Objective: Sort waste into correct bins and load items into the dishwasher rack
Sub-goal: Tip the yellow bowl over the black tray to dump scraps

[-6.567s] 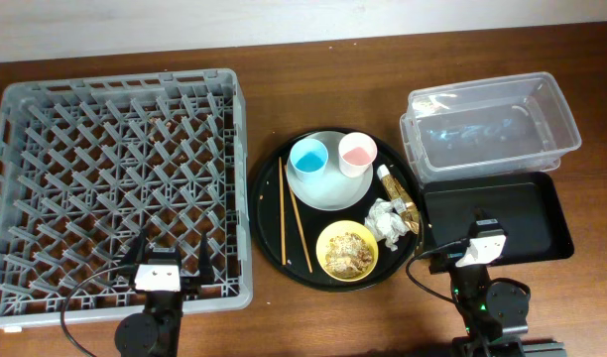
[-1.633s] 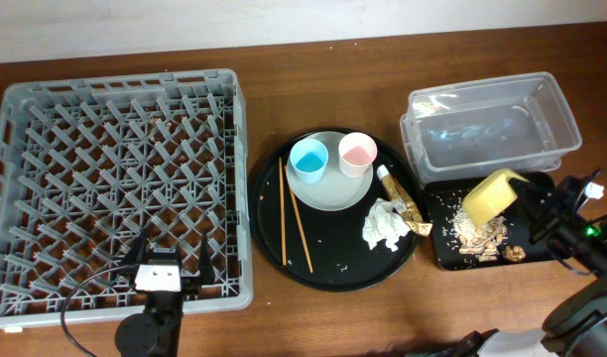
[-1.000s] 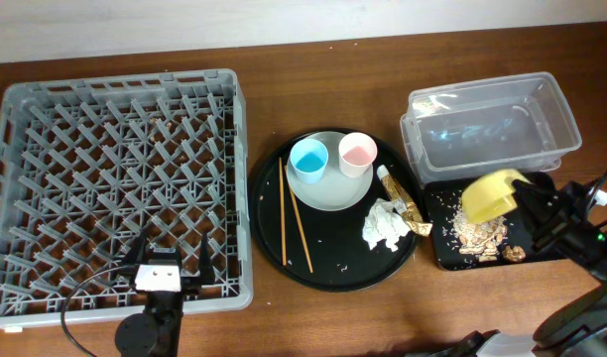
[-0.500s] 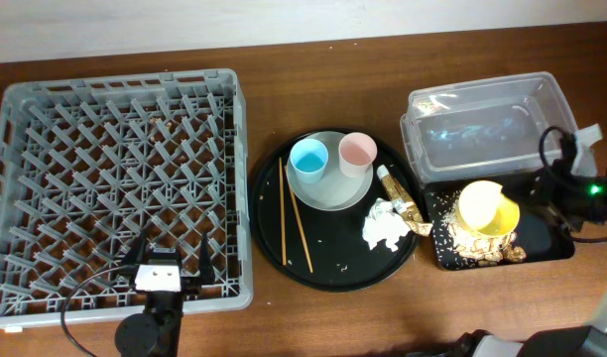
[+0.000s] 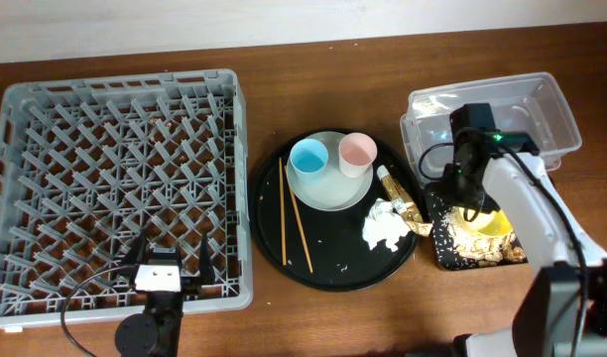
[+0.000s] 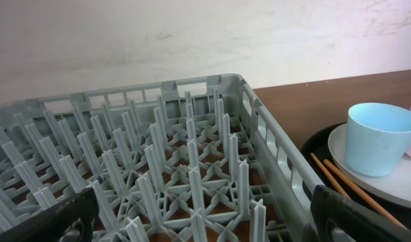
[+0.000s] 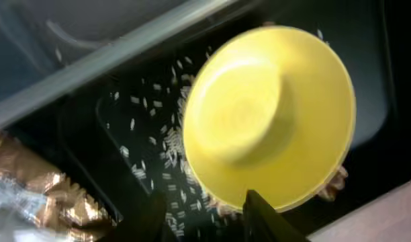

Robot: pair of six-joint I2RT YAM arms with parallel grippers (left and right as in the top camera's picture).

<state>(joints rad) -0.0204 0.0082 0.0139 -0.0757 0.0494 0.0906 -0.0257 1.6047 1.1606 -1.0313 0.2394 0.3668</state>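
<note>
Edges:
- dishwasher rack (image 5: 120, 87) fills the left of the desk (image 5: 383, 317). A narrow strip of bare wood separates its right rim from the round black tray (image 5: 333, 273).
- The round tray's right edge sits just beside the left corner of the black rectangular tray (image 7: 142, 87). The foil wrapper (image 5: 398, 195) lies at that edge with one end pointing at the gap.
- The clear tub (image 5: 551, 109) stands hard against the far side of the rectangular tray. I cannot tell whether they overlap.

Open room:
- There is bare desk along the front between the two arm bases, and a strip behind the round tray.

On the round tray:
- plate (image 5: 328, 193) with the blue cup (image 5: 308, 159) and pink cup (image 5: 358, 152) standing on it
- chopsticks (image 5: 282, 213) left of the plate
- tissue (image 5: 385, 226) near the wrapper

Right arm (image 5: 532, 213):
- It rises from the near right corner and bends over the rectangular tray, wrist above the tub's near wall, pointing down.
- right claw (image 7: 199, 208) is part open and closing toward the yellow bowl's rim.
- The yellow bowl (image 7: 269, 114) lies in the rectangular tray on the food scraps (image 5: 472, 253), its rim just beyond the fingertips.
- Loose grains are scattered over the tray floor.

Left arm:
- It sits low at the rack's near rim, aimed across the pegs toward the wall.
- left claw (image 6: 204, 202) is spread wide and empty.
</note>
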